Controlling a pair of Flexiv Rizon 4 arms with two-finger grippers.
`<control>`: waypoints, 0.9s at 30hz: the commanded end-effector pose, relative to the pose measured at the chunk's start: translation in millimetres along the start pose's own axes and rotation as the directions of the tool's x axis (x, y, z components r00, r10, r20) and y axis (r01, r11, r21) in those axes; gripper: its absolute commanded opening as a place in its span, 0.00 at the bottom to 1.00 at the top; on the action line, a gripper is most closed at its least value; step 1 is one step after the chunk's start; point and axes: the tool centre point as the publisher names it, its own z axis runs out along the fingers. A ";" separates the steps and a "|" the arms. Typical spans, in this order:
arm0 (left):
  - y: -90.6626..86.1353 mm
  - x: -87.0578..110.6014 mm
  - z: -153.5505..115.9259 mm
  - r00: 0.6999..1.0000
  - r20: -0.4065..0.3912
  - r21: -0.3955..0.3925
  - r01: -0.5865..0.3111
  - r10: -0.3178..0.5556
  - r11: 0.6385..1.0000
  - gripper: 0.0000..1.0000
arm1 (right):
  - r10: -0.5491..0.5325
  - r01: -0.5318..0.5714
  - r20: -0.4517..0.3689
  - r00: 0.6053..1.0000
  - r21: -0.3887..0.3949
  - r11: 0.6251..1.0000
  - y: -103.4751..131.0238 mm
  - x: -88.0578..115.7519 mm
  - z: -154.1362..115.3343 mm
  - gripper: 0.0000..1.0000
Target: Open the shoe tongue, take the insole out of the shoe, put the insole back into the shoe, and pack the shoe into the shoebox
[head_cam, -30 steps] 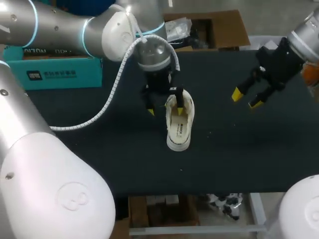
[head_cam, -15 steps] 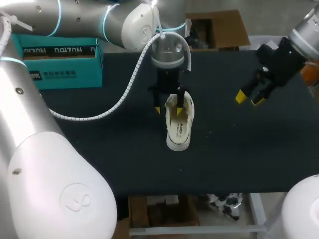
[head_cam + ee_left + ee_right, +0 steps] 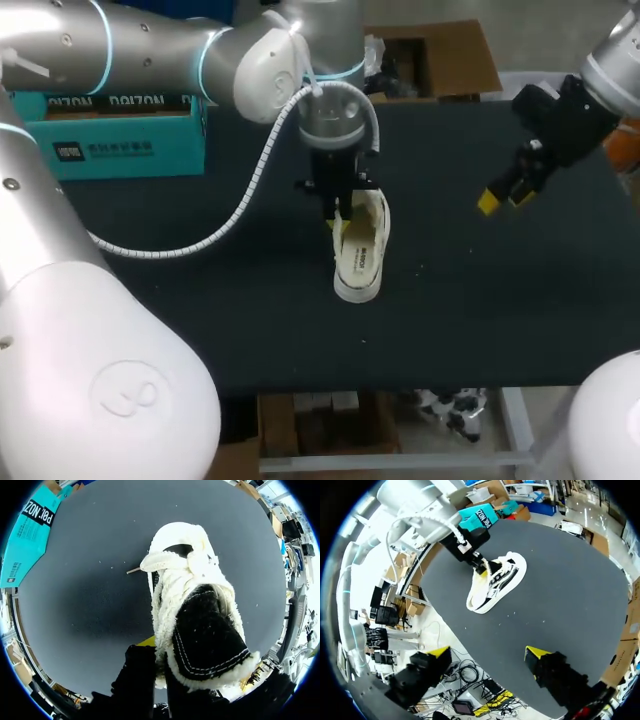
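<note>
A white sneaker (image 3: 362,255) with fluffy lining lies in the middle of the black table (image 3: 200,300), its printed insole showing. My left gripper (image 3: 340,207) stands over the shoe's far end, shut on a piece of its upper. In the left wrist view the shoe (image 3: 192,590) fills the space ahead of the gripper (image 3: 160,656); one yellow fingertip (image 3: 146,641) shows beside the lining, the other is hidden. My right gripper (image 3: 500,197) hangs open above the table's right side, apart from the shoe (image 3: 495,582). The teal shoebox (image 3: 115,135) lies at the back left.
A white cable (image 3: 240,200) loops from my left arm down over the table left of the shoe. The teal shoebox (image 3: 27,535) is well away from the shoe, with bare table between them and around the shoe.
My left gripper has gone from open to shut on the shoe's far end. My right gripper has turned and drawn slightly toward the right, still open.
</note>
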 end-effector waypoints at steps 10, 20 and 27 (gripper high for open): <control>-12.5 5.1 -16.2 0.990 -0.062 0.051 -0.125 0.128 0.991 0.00 | 0.000 0.000 -0.004 1.000 0.003 1.000 -0.5 -0.5 -4.4 1.00; -22.9 -10.7 -52.7 0.934 -0.116 0.100 -0.328 0.339 0.939 0.00 | -0.452 0.418 0.174 0.875 0.198 0.886 5.8 -7.3 -33.6 1.00; -19.5 -29.9 -97.7 0.841 -0.090 0.149 -0.518 0.534 0.842 0.00 | -0.708 0.644 0.161 0.687 0.316 0.697 2.2 -11.1 -51.7 1.00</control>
